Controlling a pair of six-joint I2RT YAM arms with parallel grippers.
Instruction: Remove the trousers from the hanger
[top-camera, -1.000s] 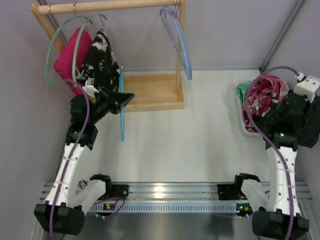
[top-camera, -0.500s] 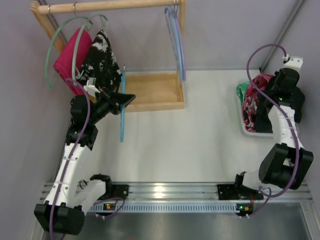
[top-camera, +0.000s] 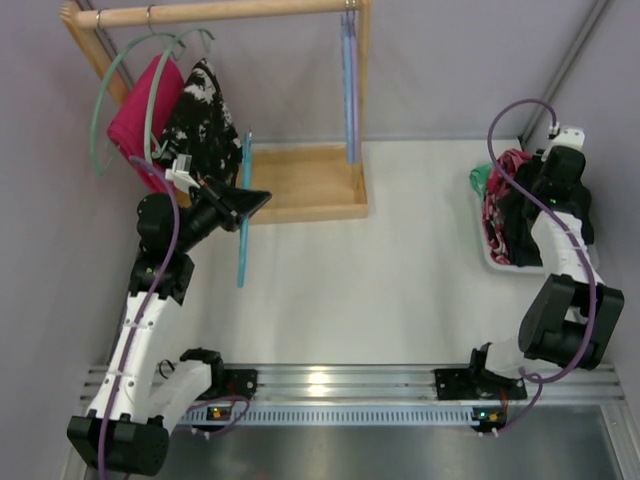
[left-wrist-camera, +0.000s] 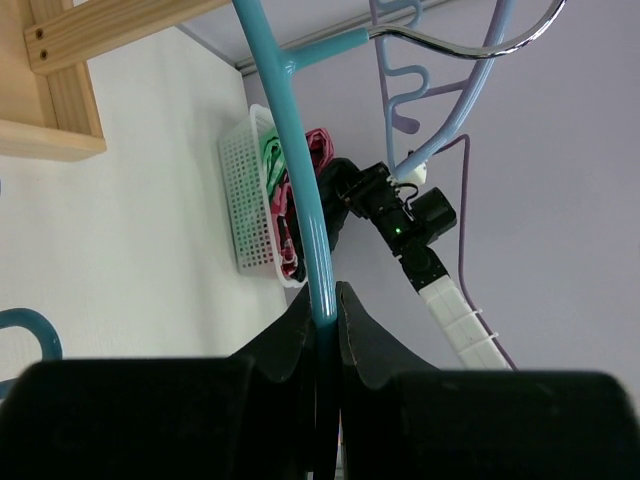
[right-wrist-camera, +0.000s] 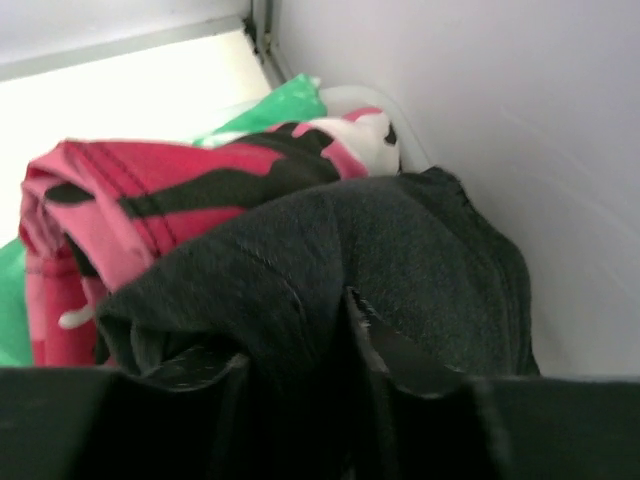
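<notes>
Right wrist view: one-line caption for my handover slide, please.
Black trousers bunched between the right gripper's fingers, atop a pink-and-black garment and green cloth in a white basket.

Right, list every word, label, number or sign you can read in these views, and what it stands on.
None can be read: the thin teal plastic hanger, the black fabric trousers, the white mesh plastic basket and the wooden rack show no lettering.
</notes>
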